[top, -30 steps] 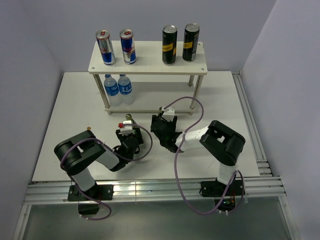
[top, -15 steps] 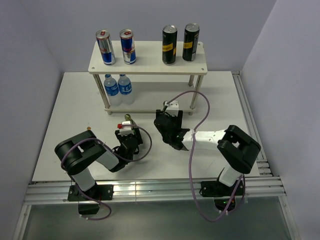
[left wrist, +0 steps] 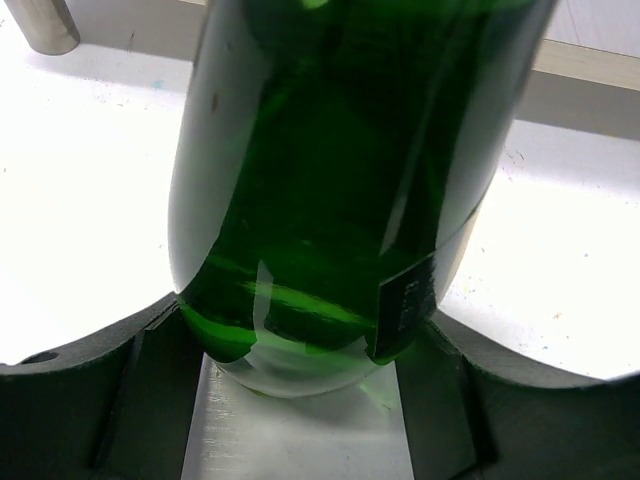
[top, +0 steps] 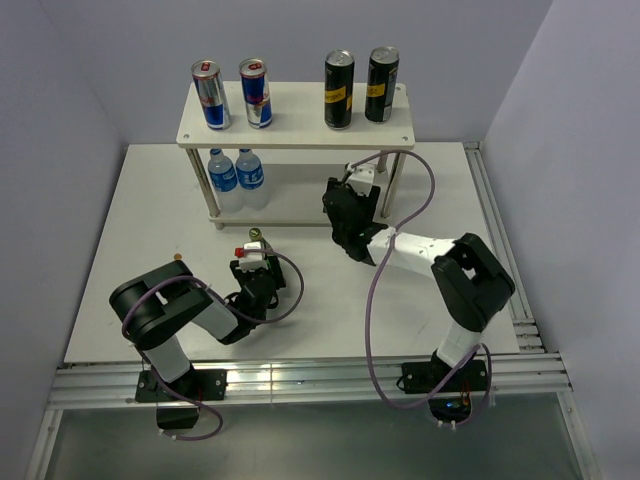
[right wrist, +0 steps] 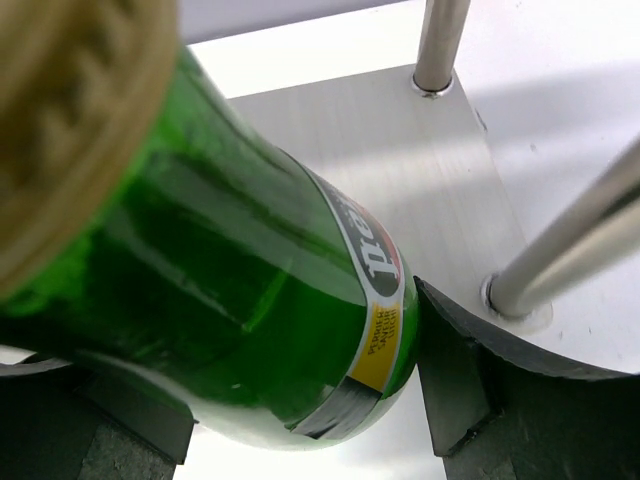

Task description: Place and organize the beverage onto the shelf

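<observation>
Left gripper (top: 257,260) is closed on a green bottle (left wrist: 330,180), held near mid-table (top: 150,220). Right gripper (top: 350,202) is clamped on second green bottle (right wrist: 230,300), positioned over shelf (top: 300,130) lower board (right wrist: 400,140), right end.

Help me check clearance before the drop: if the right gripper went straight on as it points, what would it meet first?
Most likely the shelf's lower board, just beyond the green bottle the right gripper holds; a leg stands close beside that path, though depth is unclear.
</observation>
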